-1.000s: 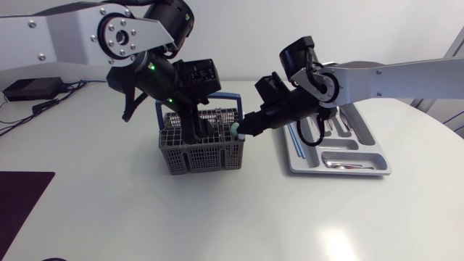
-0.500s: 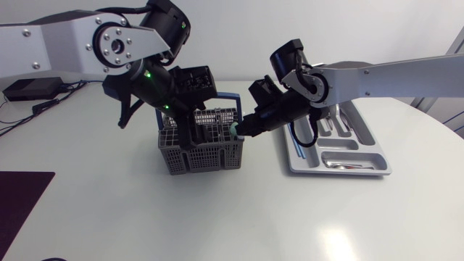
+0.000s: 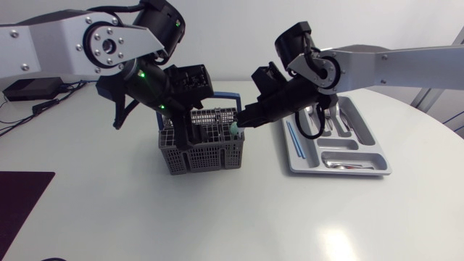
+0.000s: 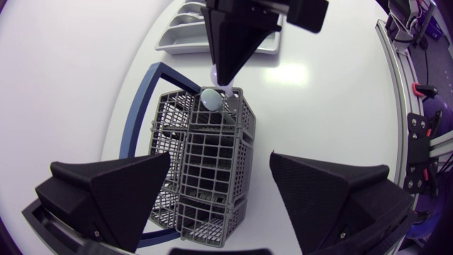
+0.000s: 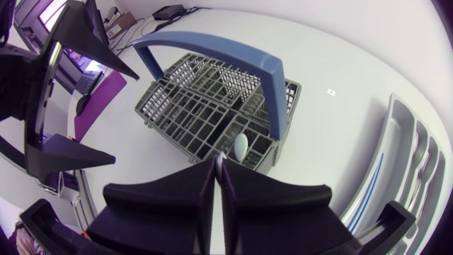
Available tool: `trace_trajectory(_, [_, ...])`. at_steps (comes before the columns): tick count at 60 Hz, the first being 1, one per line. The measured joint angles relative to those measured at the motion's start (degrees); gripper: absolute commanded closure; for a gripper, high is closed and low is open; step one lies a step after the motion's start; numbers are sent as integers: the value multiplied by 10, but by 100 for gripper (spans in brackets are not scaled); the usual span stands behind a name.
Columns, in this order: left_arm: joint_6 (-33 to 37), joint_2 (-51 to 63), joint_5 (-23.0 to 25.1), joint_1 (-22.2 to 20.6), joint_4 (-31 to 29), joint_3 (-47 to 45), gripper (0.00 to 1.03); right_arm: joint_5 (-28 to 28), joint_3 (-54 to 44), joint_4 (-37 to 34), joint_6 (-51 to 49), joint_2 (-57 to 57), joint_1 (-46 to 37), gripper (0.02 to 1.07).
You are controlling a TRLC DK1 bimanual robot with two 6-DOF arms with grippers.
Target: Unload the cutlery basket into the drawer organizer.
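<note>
The grey cutlery basket (image 3: 210,148) with a blue handle (image 5: 272,78) stands mid-table. My left gripper (image 3: 190,138) hangs over its near end, open, one wide finger on each side of the basket (image 4: 205,156). My right gripper (image 3: 243,125) comes in from the organizer's side and is shut on a whitish utensil beside a pale mint one (image 3: 235,129) at the basket's right corner. In the right wrist view the whitish utensil sits between the closed fingers (image 5: 218,166) and the mint one's oval end (image 5: 241,146) is still in the basket. The grey drawer organizer (image 3: 348,145) lies to the right.
The organizer holds two blue sticks (image 3: 296,141) and some silver cutlery (image 3: 348,161). A dark mat (image 3: 18,203) lies at the front left, and a black box with cables (image 3: 29,88) at the far left. Open tabletop stretches in front of the basket.
My right gripper has closed on the whitish utensil beside the mint one at the basket's corner, and its arm has risen a little. My left arm has shifted slightly over the basket.
</note>
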Motion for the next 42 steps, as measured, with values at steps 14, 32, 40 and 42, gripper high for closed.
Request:
trace_trajectory(14, [2,-5,2,6,0,-8,5,0,4,-23,7,-50,-1,101])
trace_trajectory(32, [2,-18,4,6,18,-23,5,0,4,-39,9,-135,-28,101])
trace_trajectory(40, [2,-18,4,6,21,-30,5,6,-14,-40,9,-177,-42,101])
trace_trajectory(42, [2,-18,4,6,23,-30,5,13,-22,-42,9,-189,-48,101])
